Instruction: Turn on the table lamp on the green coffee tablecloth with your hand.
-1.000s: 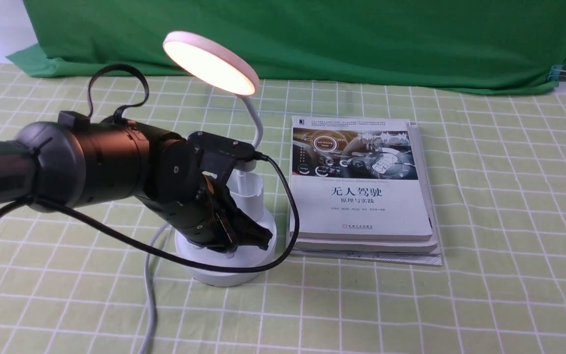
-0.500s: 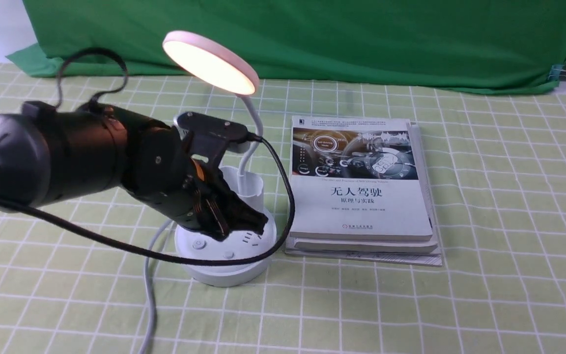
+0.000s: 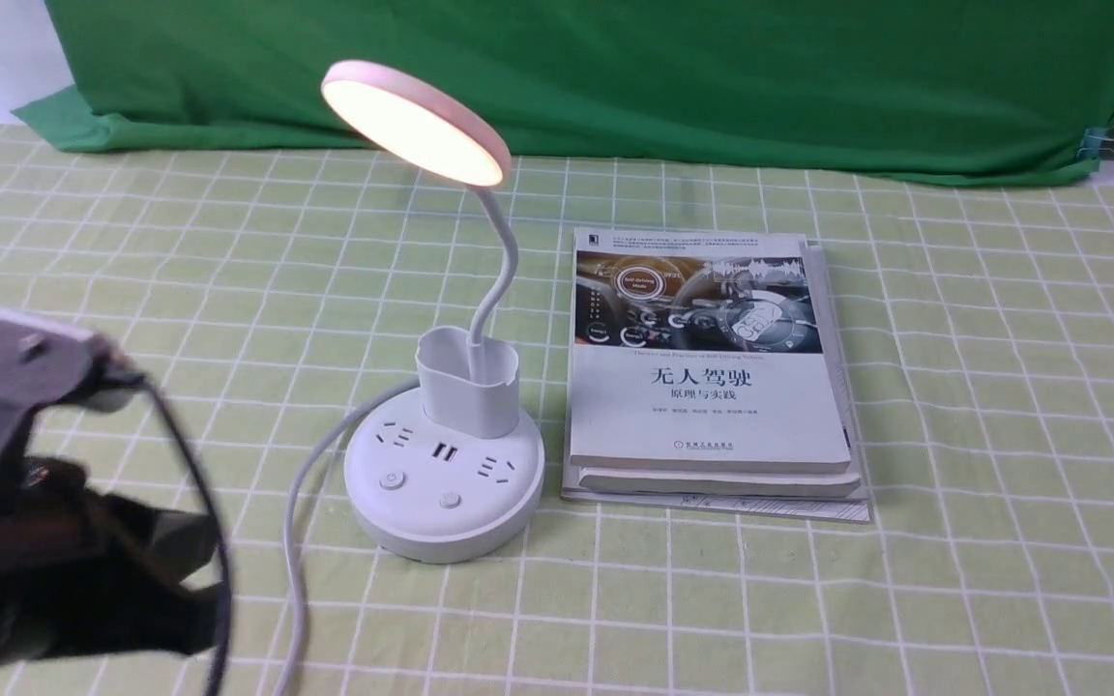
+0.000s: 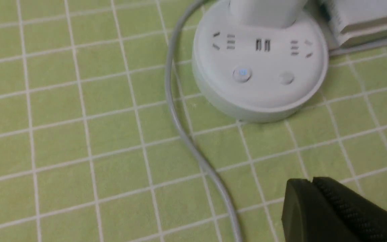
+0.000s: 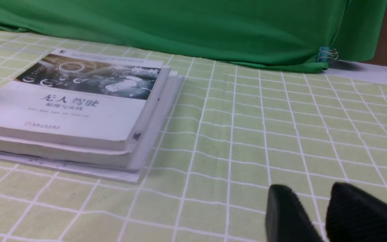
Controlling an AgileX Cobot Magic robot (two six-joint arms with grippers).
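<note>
The white table lamp [image 3: 444, 483] stands on the green coffee tablecloth [image 3: 905, 599], its disc head [image 3: 412, 121] glowing warm. In the left wrist view one button [image 4: 241, 73] on the round base [image 4: 260, 94] shows a small blue light. My hand, the left gripper [image 4: 311, 181], is shut with nothing in it. It hangs over the cloth, apart from the base, on the side where the buttons are. The left arm [image 3: 25, 570] shows blurred at the near left. My right gripper [image 5: 309, 193] is open and empty over bare cloth, right of the books.
A stack of books [image 3: 712, 367] lies right beside the lamp base. The lamp's grey cord [image 3: 296, 541] runs from the base toward the near edge. A dark green backdrop [image 3: 615, 77] closes off the far side, with a binder clip [image 3: 1099, 143] on it.
My left arm has pulled back from the lamp base to the near left, uncovering the base and its buttons. The lamp head glows in all frames.
</note>
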